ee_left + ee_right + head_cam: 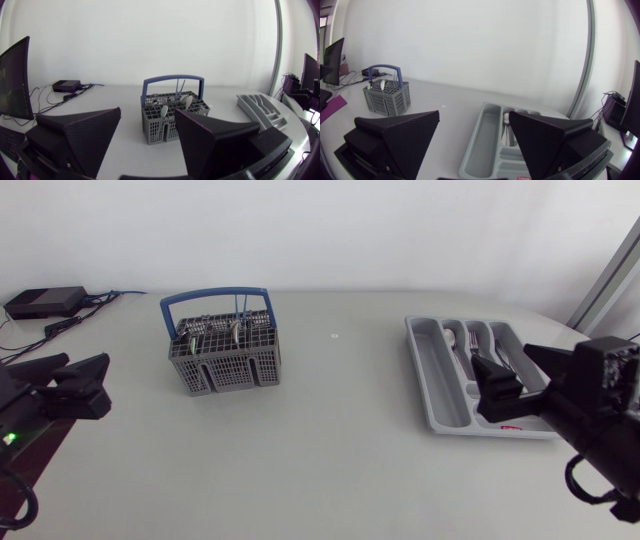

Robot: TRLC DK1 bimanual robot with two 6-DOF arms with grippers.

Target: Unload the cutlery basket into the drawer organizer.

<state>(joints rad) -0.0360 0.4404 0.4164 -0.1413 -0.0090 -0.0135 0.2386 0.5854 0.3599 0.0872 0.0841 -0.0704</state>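
1. The table [340, 420] has a wide bare stretch between the basket [225, 352] and the organizer [440, 395]. The organizer sits close to the table's right edge.
2. A black box [45, 301] with cables lies at the far left corner, well apart from the basket. Nothing stands between either pincer and the basket.
3. The basket stands upright left of the middle, its blue handle [215, 297] raised, with cutlery [238, 330] standing in it. Some cutlery [474, 345] lies in the organizer's slots.
4. The left pincer [85, 365] is spread and holds nothing; it is at the left edge, with the basket ahead of it and well apart.
5. The right pincer [500, 358] is spread and holds nothing; it hangs over the organizer.
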